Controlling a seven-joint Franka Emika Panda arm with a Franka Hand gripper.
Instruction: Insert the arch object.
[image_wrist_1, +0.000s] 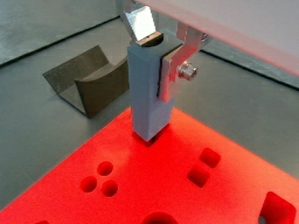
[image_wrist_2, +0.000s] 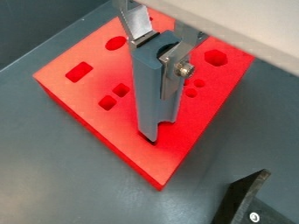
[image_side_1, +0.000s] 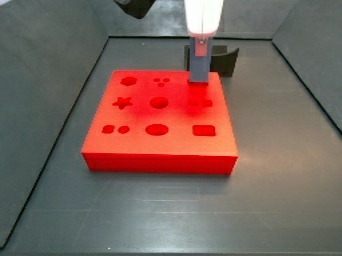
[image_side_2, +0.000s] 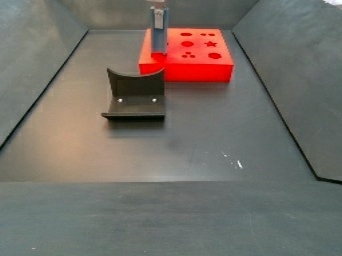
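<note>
The end effector (image_wrist_1: 162, 54) hangs over the red block (image_side_1: 158, 125), its silver fingers (image_wrist_2: 177, 66) clamped on the upper end of the arch object (image_wrist_1: 151, 92). This grey-blue bar stands upright between the pads, and its lower end meets the top face of the red block near one edge; in both wrist views I cannot tell whether the tip sits in a hole or only rests on the surface.

In a side view the bar (image_side_1: 198, 66) hangs straight down from the end effector (image_side_1: 201, 40) at the far side of the block, with the block's round, star and square holes spread out below and to the side of it.

Just beyond the end effector, off the block, a dark grey piece with a curved notch (image_wrist_1: 90, 80) rests on the counter (image_side_2: 201, 150). A side view shows that piece (image_side_2: 135, 96) standing well clear of the block (image_side_2: 198, 55).
</note>
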